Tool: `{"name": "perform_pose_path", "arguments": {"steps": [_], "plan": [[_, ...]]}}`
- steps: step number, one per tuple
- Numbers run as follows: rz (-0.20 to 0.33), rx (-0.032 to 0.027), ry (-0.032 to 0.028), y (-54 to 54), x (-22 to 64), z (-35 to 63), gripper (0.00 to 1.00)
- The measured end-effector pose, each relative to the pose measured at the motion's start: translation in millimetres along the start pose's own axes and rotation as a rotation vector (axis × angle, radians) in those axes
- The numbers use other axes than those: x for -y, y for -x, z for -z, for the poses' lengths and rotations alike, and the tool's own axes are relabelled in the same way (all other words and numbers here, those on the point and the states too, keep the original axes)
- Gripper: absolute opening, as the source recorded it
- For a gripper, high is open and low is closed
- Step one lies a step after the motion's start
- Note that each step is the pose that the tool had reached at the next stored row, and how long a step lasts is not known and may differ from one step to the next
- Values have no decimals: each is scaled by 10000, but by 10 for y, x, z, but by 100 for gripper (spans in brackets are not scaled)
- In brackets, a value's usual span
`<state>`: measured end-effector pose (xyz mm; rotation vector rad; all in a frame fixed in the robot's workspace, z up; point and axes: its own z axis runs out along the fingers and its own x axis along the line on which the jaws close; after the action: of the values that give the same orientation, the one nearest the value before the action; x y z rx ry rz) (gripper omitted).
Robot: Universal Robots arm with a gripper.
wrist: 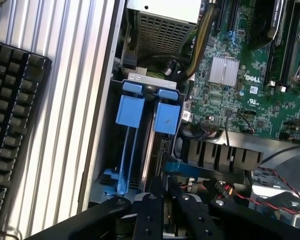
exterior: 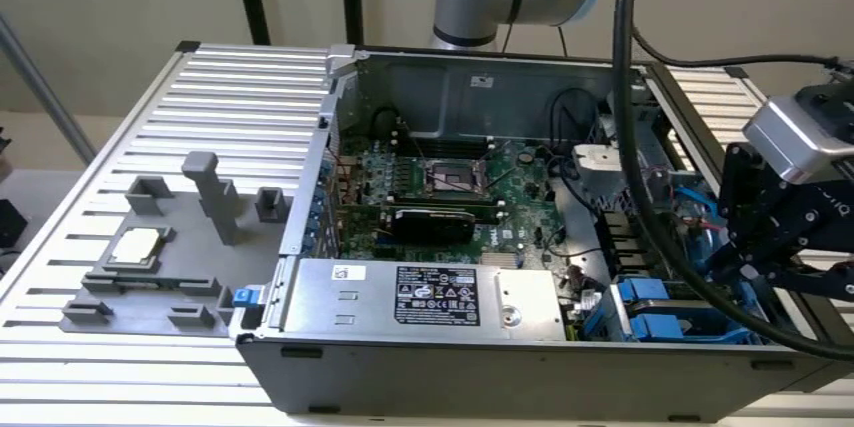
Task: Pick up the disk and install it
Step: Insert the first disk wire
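Gripper [wrist: 162,202] of mine sits low over the drive bay [wrist: 140,150], fingers nearly closed, grip undeterminable. Disk [wrist: 166,119] stands seated in its blue carrier inside the bay beside the motherboard [wrist: 250,95].

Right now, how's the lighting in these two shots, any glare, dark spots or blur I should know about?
Exterior view: even, soft light; the ribbed table reads bright, while the computer case interior is dimmer and the gripper is a dark mass with little detail. Wrist view: the blue drive carriers are clear, the motherboard slightly soft, the keyboard dark.
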<state>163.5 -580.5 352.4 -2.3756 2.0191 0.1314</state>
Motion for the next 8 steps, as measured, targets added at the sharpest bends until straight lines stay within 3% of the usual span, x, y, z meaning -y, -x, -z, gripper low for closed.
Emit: {"name": "perform_pose_path", "arguments": {"steps": [8], "plan": [[-445, 38, 100, 10, -48, -3, 0]]}}
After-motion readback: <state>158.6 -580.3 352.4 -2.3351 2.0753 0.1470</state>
